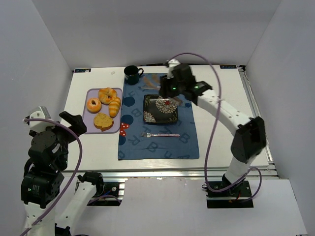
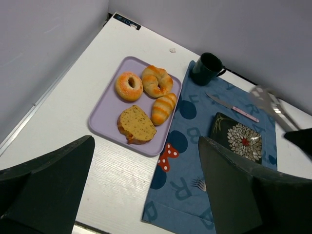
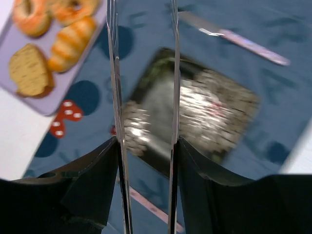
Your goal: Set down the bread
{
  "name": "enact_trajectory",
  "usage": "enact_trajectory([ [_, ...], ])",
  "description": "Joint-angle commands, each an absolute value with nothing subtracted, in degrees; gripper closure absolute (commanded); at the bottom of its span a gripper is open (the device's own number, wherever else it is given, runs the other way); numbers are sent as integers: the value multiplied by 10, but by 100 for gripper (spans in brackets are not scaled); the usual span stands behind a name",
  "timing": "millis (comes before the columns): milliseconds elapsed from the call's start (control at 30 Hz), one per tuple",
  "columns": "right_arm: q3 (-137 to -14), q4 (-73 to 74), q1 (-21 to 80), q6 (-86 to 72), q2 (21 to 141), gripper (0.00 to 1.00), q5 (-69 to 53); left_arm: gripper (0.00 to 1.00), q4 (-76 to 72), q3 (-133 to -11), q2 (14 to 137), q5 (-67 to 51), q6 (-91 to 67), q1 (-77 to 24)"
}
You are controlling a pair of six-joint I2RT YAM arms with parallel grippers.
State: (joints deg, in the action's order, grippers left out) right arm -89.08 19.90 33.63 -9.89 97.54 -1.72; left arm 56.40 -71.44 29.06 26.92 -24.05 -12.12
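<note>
Over plate, right gripper holding tongs

Warm-toned breads on a lavender rectangular plastic tray, beside a blue patterned cloth placemat, all on a white table.
The ring doughnut is glazed orange. The twisted bun is golden with orange patches, and the ridged roll is striped yellow and orange. The cut bread slice is tan with a darker brown crust. The placemat carries darker navy dots, dark blue letters and a red bow spotted white. The square glossy plate is black with white flowers, one red-centred. The round mug is dark green. The fork and knife have pink handles, and the metal tongs are silver.
</note>
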Motion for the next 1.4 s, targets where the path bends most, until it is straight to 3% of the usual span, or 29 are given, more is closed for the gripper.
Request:
enact_trajectory([
  [0, -962, 187, 410, -129, 1026, 45, -11, 2, 589, -736, 290, 282, -240, -123],
  [233, -1128, 232, 522, -173, 1174, 44, 47, 2, 593, -734, 293, 277, -239, -123],
  [600, -1240, 257, 598, -345, 1301, 41, 180, 2, 602, -716, 273, 272, -240, -123],
  [1367, -1305, 279, 612, -395, 1403, 39, 228, 2, 621, -703, 249, 278, -218, -123],
])
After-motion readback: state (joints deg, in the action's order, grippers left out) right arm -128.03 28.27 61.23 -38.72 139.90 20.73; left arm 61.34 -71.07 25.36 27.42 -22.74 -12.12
